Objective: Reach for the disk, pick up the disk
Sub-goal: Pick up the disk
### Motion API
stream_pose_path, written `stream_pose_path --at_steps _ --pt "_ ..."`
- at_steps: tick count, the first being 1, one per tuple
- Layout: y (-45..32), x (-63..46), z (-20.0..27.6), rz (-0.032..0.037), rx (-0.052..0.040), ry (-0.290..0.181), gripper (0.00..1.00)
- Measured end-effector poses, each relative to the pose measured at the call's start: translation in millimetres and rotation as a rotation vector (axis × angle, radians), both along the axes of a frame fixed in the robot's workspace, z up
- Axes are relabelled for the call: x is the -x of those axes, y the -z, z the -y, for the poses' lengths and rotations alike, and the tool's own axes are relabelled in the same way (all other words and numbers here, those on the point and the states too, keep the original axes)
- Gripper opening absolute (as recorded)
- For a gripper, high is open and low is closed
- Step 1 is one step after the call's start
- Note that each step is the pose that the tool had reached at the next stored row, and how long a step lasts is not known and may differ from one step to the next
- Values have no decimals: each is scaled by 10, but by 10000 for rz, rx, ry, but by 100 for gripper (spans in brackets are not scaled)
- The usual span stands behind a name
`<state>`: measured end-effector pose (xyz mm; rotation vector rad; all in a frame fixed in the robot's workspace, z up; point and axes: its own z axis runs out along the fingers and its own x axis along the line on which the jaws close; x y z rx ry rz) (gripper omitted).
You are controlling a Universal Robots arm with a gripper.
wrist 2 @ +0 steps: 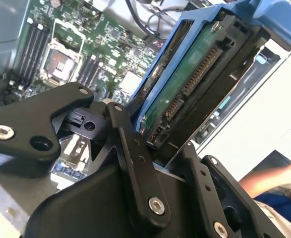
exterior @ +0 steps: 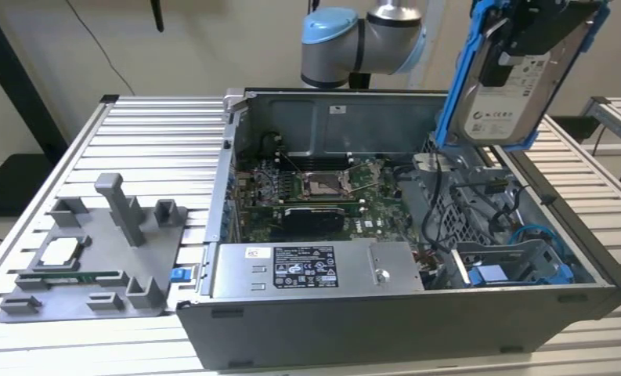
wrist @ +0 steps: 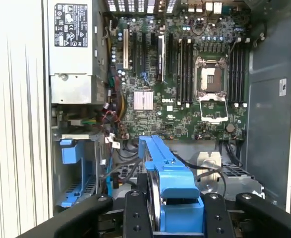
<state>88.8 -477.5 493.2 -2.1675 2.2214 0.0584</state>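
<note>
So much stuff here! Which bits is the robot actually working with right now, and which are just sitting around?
Part of the job:
- the disk in its blue bracket, lifted above the open computer case
- the gripper, shut on the disk

Just lying about:
- the motherboard inside the case
- the silver power supply box
- the grey fixture tray on the table
- the empty blue drive cage

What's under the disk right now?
The disk, held in the gripper, hangs above the open case; below it lie cables and the motherboard. The bay beneath is partly covered.
</note>
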Motion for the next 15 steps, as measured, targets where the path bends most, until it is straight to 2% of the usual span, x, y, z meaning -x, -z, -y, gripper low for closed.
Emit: stream_pose_path --at_steps 15 --pt "72 0 534 0 -1 0 0"
